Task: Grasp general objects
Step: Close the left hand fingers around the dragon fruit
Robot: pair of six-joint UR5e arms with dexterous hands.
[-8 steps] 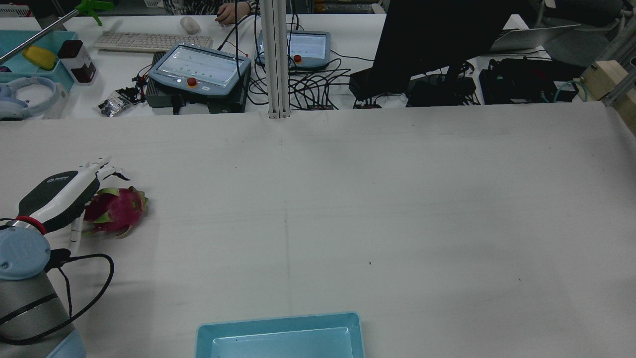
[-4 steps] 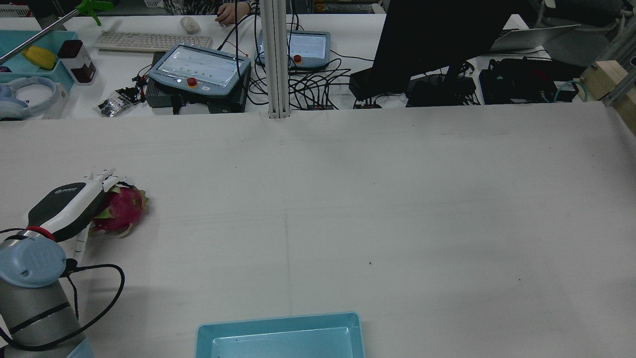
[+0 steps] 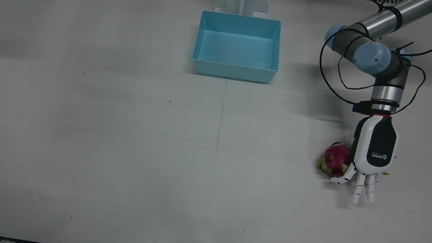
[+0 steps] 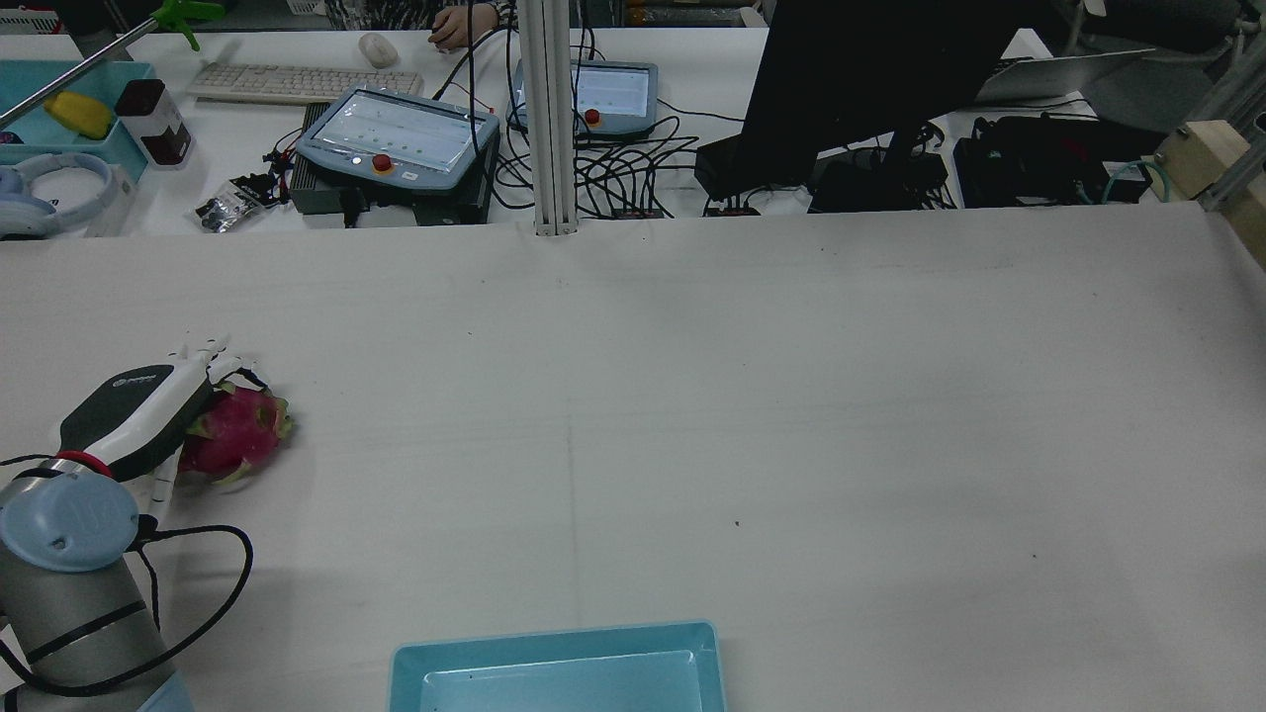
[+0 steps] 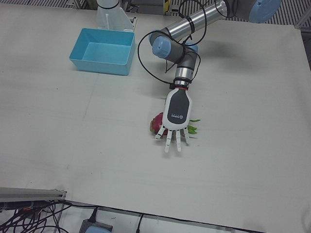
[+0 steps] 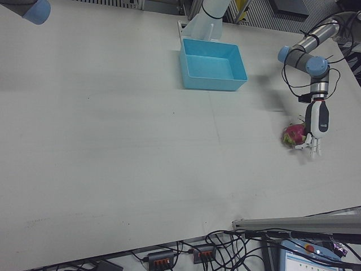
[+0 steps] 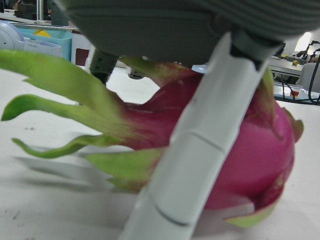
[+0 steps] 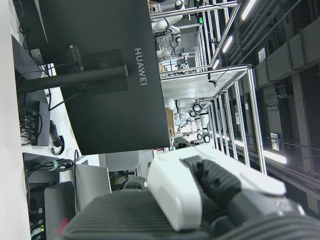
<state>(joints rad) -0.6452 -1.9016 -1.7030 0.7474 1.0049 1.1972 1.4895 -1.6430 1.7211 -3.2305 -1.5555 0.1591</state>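
- The left hand (image 3: 371, 158) lies palm-down over the dragon fruit (image 3: 334, 162) at the front view's lower right, fingers (image 3: 361, 189) spread and straight, not closed on it.
- Risk: the rounded fruit may roll sideways as the fingers curl.
- Its soft green scales (image 7: 65, 105) may bend and give poor purchase.
- The right hand's own camera shows too little to judge its state.

Right hand view: the back of a black monitor (image 8: 107, 75) bears the brand name "HUAWEI" in pale capitals, running sideways in the frame. A small logo on the back of the left hand (image 3: 375, 153) is too small to read; no other text is legible.
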